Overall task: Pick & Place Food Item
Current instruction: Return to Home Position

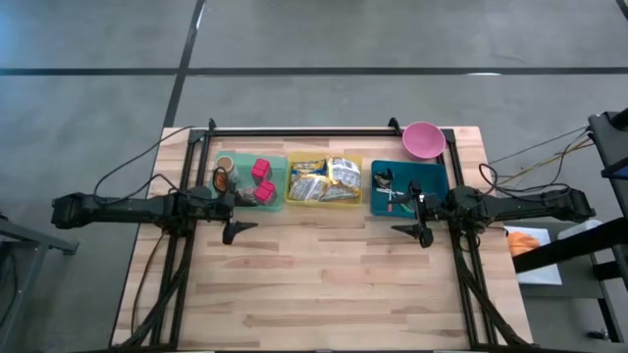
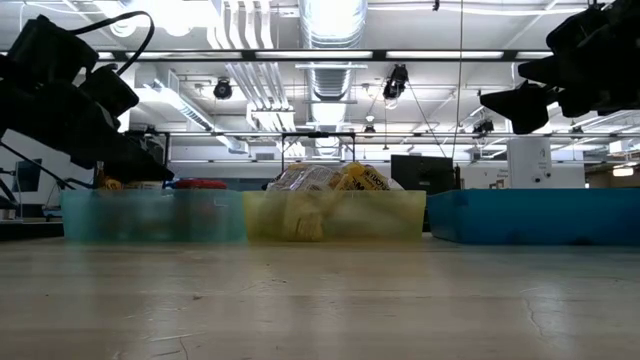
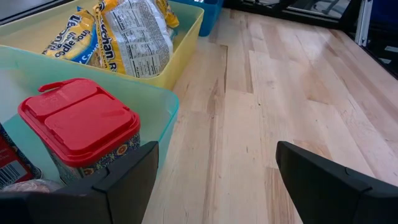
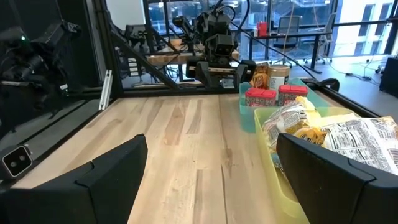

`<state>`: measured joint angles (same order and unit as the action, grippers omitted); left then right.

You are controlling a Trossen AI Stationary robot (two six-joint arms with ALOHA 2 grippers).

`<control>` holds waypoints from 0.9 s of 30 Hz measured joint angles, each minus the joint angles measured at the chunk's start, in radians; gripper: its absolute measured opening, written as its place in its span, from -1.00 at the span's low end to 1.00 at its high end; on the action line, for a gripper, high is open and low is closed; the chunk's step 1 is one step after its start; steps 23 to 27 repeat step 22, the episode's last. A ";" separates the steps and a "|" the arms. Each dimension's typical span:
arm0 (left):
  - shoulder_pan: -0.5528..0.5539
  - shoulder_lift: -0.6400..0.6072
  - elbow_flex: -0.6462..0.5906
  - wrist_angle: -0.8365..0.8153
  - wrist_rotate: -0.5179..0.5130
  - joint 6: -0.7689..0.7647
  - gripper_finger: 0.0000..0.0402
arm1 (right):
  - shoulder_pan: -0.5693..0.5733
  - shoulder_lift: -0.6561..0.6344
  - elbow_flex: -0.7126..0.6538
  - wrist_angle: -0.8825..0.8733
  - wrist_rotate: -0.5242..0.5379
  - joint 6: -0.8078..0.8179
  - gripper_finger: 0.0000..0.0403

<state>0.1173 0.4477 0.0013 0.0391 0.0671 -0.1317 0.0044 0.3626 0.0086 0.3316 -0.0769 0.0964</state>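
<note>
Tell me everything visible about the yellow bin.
The yellow bin is a translucent, plastic-looking rectangular tub, open-topped and upright on the wooden table. It stands midway in a row, between the green bin and the blue bin. Yellow noodle packs fill it, heaped above its rim.

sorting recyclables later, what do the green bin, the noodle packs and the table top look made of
Green bin: likely plastic, smooth; its tinted wall is translucent.
Noodle packs: seemingly thin printed plastic film, glossy and crinkled.
Table top: pale wood planks, matte; grain and seams show.
</note>
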 joint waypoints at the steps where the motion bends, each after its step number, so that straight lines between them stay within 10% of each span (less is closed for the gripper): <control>1: 0.000 0.000 0.000 0.000 0.000 0.000 0.66 | 0.000 0.000 0.000 0.000 0.000 -0.005 0.75; 27: 0.000 0.000 0.000 0.000 0.000 0.000 0.66 | 0.000 0.000 0.000 -0.004 0.000 0.005 0.75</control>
